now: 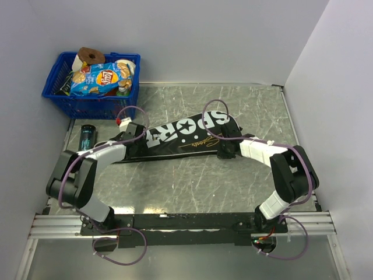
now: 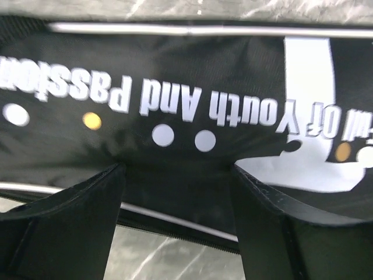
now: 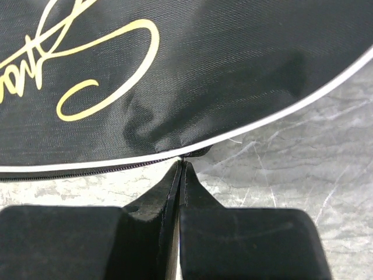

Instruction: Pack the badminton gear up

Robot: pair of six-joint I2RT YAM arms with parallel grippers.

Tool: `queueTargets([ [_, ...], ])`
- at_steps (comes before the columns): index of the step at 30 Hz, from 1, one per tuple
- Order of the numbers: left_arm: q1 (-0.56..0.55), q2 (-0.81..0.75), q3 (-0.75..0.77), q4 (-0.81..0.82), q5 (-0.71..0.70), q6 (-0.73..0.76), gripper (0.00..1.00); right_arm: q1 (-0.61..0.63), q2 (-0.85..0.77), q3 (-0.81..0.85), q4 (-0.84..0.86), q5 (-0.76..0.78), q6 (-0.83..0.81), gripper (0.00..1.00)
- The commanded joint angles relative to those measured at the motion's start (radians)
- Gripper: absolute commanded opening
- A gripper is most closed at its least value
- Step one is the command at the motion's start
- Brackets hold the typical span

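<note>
The black bag lettered SPORT (image 1: 186, 133) lies slantwise on the table, wide end to the right. My left gripper (image 1: 134, 130) is open at its narrow left end; in the left wrist view the gripper (image 2: 178, 169) has its tips against the lettered cloth (image 2: 175, 70), fingers (image 2: 64, 227) wide apart. My right gripper (image 1: 225, 153) is at the bag's near edge. In the right wrist view it (image 3: 183, 162) is shut on the zip pull at the edge of the bag (image 3: 204, 58). The dark tube (image 1: 87, 136) lies on the table left of the bag. No rackets show.
A blue plastic basket (image 1: 87, 107) with a crisp packet (image 1: 99, 79) stands at the far left corner. Grey walls close the table at the back and right. A metal rail (image 1: 186, 224) with both arm bases runs along the near edge.
</note>
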Motion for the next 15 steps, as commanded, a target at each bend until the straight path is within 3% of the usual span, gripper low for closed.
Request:
queueTargets([
  [1, 0.001, 0.114, -0.022, 0.05, 0.114, 0.011, 0.72, 0.01, -0.009, -0.008, 0.05, -0.064, -0.01, 0.0],
  [2, -0.001, 0.125, -0.022, 0.06, 0.125, 0.017, 0.68, 0.014, -0.003, -0.005, 0.059, -0.075, -0.002, 0.0],
  [15, -0.028, 0.111, -0.039, 0.099, 0.187, 0.026, 0.68, 0.252, 0.204, 0.265, 0.062, -0.13, 0.117, 0.0],
])
